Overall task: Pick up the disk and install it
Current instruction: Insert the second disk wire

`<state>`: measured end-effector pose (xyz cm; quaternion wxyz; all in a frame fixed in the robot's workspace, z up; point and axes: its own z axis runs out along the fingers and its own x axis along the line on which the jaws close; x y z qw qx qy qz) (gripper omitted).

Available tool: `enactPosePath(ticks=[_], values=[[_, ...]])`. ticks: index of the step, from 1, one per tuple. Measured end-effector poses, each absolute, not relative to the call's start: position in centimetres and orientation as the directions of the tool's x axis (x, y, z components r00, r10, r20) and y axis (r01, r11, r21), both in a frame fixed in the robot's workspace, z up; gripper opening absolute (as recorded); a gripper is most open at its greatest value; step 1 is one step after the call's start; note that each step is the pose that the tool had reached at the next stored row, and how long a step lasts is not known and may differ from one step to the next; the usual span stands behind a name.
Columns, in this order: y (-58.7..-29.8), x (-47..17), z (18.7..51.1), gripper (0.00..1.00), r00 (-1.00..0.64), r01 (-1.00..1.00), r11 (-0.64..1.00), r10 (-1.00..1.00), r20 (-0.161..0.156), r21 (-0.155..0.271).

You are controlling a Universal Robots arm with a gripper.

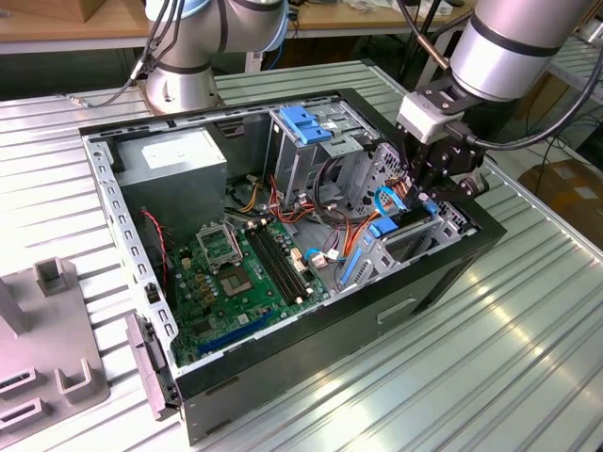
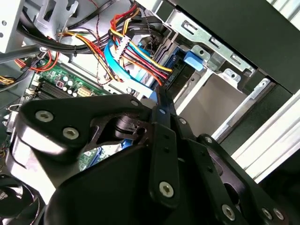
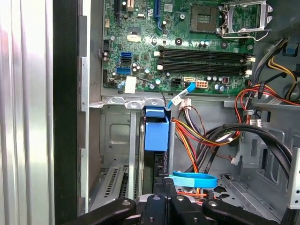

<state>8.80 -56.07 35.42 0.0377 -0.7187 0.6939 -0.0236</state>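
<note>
Exterior view first: the disk point(image 1: 403, 229) stands on edge in a bay at the front corner of the open case point(image 1: 283, 358), toward the exterior view's right. Little of it shows: a dark slab with blue plastic at its end, sunk between the bay's metal walls. In the first wrist view the disk point(image 3: 156, 154) appears as a thin dark edge capped by a blue block, seated in a slot of the bay just below the motherboard point(image 3: 187, 42). In the second wrist view its blue tab point(image 2: 194, 60) sits against the metal bay frame under the case's black rim.

The hand point(image 1: 435, 181) hangs directly above the disk, its black fingers reaching down into the bay. In the first wrist view the fingers point(image 3: 164, 206) lie close together around the disk's upper edge, with a blue cable loop point(image 3: 194, 179) just beside them. The hand looks clenched on the disk, though the contact itself is partly hidden by the linkage.

Red, yellow and orange wires point(image 2: 136, 42) run past the bay. A tall cage point(image 1: 306, 141) with a blue top stands behind, and a grey box point(image 1: 174, 165) fills the far corner. The case rests on a ribbed metal worktop point(image 1: 490, 358).
</note>
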Motion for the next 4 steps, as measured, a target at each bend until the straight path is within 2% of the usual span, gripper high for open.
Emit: enactPosePath(ticks=[4], values=[[-56.07, 8.80, 35.46, 0.10, 0.036, -0.996, -0.034, -0.999, -0.019, -0.087]])
